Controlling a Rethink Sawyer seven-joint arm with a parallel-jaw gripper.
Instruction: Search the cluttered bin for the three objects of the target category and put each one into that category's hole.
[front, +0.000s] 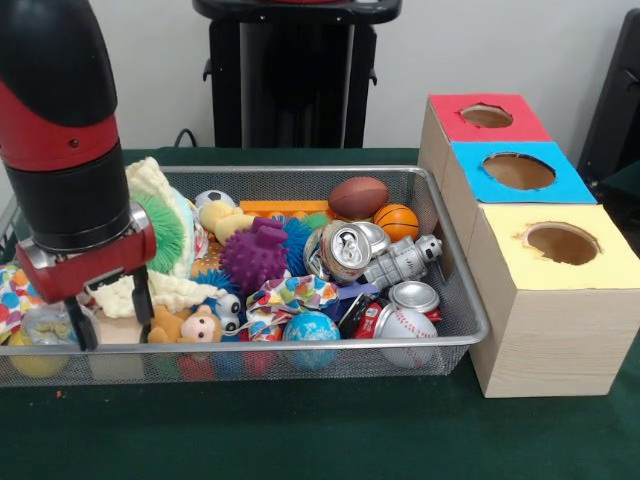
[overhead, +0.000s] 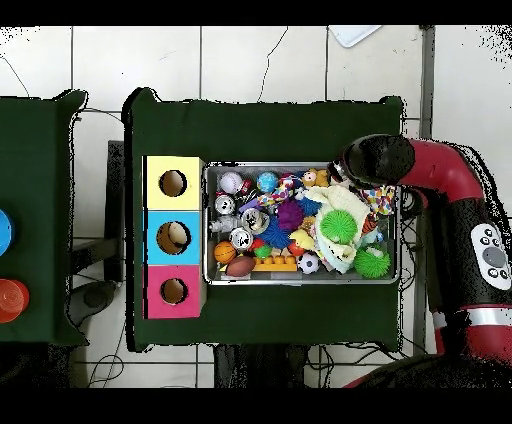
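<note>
**Op:** Front view has my pincer (front: 108, 312) spread and empty, hanging over the bin's (front: 455, 290) left end, above the plush (front: 190, 325).

**Aide:** Targets?

**Op:** My guess is cans. Crushed can (front: 342, 250) lies mid-bin, well apart from it: light, stiff, slick, dented. I'd pinch across the rim.

**Aide:** Overhead?

**Op:** Arm hides the pincer there, but all three holes show, yellow hole (overhead: 172, 183) included.

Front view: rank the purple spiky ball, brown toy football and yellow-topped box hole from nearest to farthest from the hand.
From the hand at the bin's left end:
1. Purple spiky ball, mid-bin.
2. Brown toy football, back right of the bin.
3. Yellow-topped box hole, outside the bin, far right.
</note>
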